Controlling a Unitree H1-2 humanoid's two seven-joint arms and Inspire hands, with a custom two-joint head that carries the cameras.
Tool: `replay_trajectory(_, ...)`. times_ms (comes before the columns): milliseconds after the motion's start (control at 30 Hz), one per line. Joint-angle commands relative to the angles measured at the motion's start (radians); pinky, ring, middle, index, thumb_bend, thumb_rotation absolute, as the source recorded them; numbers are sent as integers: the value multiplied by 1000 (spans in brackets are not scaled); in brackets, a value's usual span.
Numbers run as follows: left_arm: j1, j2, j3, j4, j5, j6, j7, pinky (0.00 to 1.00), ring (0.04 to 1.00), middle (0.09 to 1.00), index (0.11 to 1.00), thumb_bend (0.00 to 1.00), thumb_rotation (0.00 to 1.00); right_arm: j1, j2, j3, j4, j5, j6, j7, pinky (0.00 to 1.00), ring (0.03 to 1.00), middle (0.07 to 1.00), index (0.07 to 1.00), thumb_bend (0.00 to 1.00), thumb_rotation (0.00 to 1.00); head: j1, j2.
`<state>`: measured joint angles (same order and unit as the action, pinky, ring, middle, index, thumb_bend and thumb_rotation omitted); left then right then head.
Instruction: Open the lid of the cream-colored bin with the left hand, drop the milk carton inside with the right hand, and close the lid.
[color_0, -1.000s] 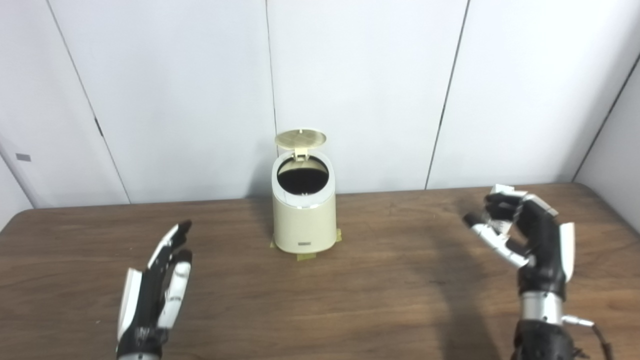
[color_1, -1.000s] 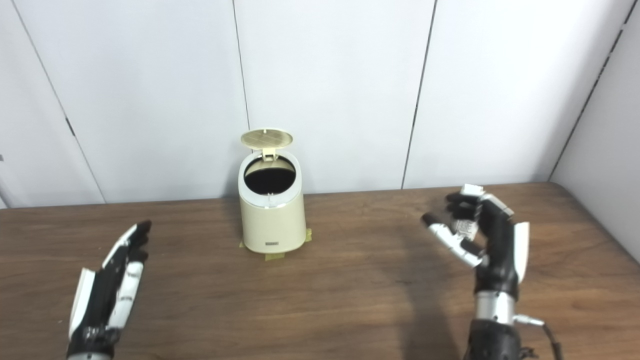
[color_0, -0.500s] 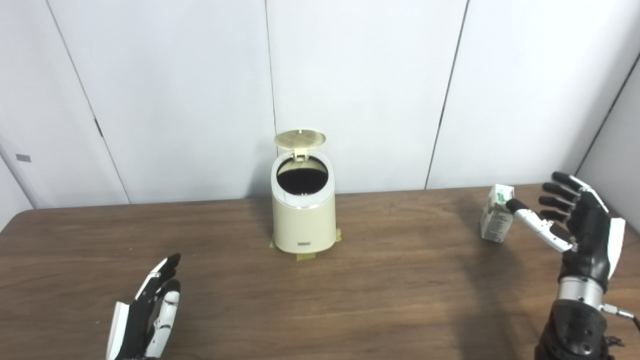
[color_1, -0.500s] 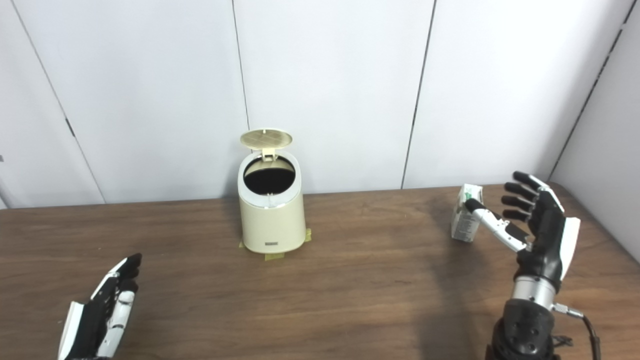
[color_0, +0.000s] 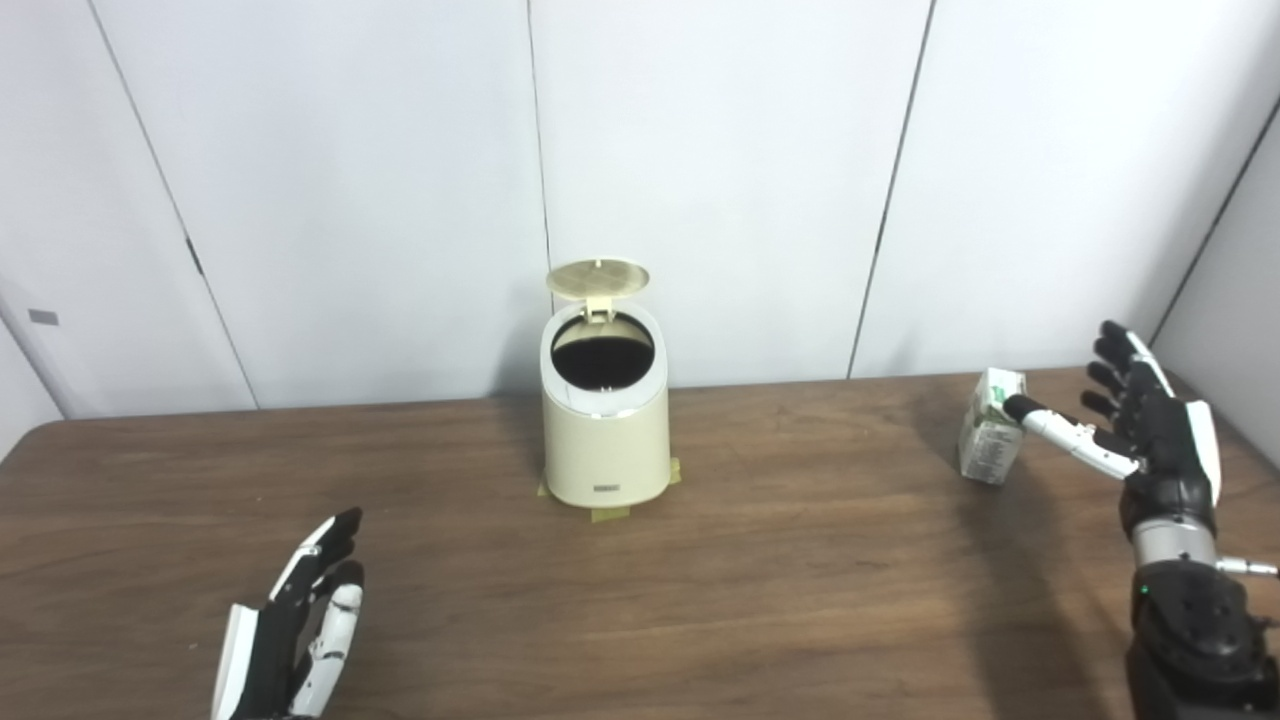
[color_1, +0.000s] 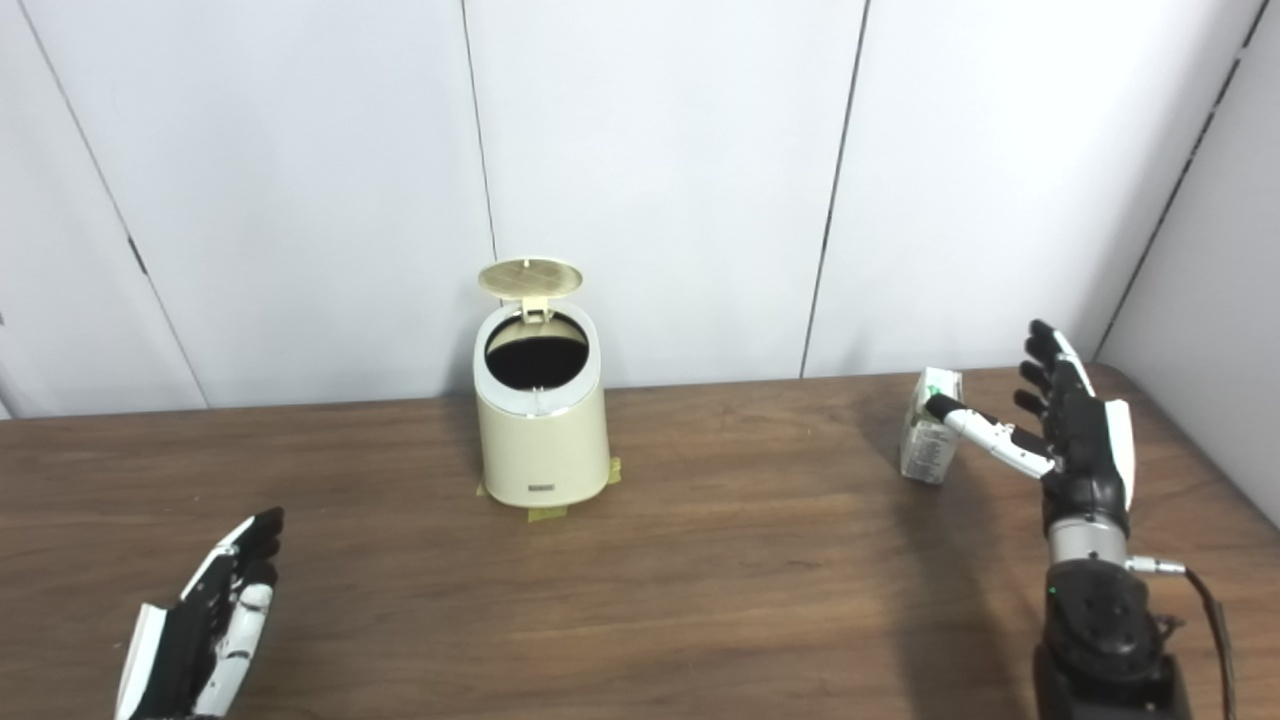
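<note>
Left robot hand (color_0: 290, 640) low at near left, fingers spread, empty. Cream bin (color_0: 605, 420) centre-far on the surface (color_0: 800, 580), lid (color_0: 598, 278) up, inside dark. Milk carton (color_0: 990, 426) stands far right, print unreadable; right robot hand (color_0: 1150, 430) open, thumb at it.

left hand (color_0: 290, 640): wrist cut off | bin (color_0: 604, 430): interior dark

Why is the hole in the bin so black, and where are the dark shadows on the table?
Left eye view: the open cream-colored bin looks black inside because little light reaches in; a soft shadow falls near the milk carton and the right robot hand. Right eye view: same shadow, everything looks sharp, no glare on the table.
</note>
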<state>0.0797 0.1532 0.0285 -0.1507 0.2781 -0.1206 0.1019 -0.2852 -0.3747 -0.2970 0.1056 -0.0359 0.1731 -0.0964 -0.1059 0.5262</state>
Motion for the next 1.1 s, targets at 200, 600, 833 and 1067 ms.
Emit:
replay_trajectory(200,-4,20,4,2,8,-47,-1,799,871,880,866,308,851,-101,-141,5,158,124,14,182,878,900,914,914,946,298,-4,1)
replay_trajectory(600,-10,34,28,-17,-2,-37,-17,799,875,882,865,264,845,-234,-242,49,443,223,-89,438,850,861,890,888,1000,155,-6,7)
replay_trajectory(833,-8,35,35,-7,-16,-42,-26,786,870,875,861,264,783,-308,-243,84,582,227,-128,494,871,896,890,865,970,4,-11,4)
replay_trajectory(1067,-6,40,41,-8,-15,-49,-29,794,870,875,859,258,755,-331,-244,122,602,190,-133,492,866,896,888,885,903,0,-7,4)
